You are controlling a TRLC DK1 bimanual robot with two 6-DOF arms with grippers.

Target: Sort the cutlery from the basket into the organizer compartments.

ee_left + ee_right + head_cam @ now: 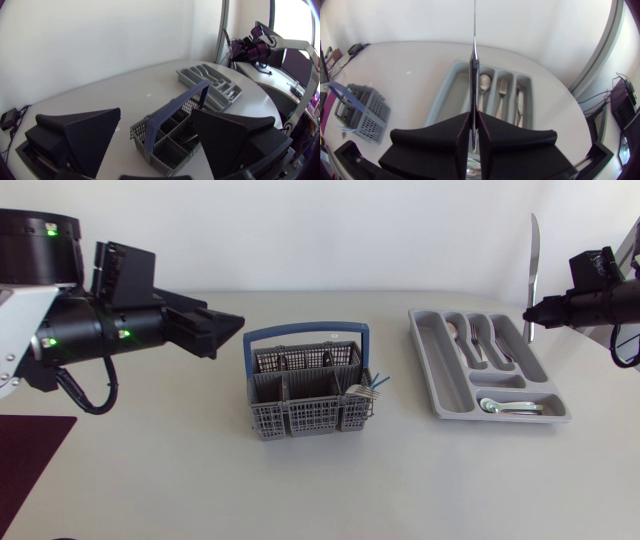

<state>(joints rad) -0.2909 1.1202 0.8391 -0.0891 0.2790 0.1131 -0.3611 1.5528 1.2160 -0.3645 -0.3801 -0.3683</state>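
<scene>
The right gripper is closed tight on a table knife, which is pinched between both fingers and sticks up, crosswise to the fingertips, above the grey organizer. The left gripper is spread wide and holds nothing. The basket sits just ahead of its fingertips.

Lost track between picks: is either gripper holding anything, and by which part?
Right gripper is shut on a knife, gripped near its handle end, blade pointing up. Left gripper is open, empty.
</scene>
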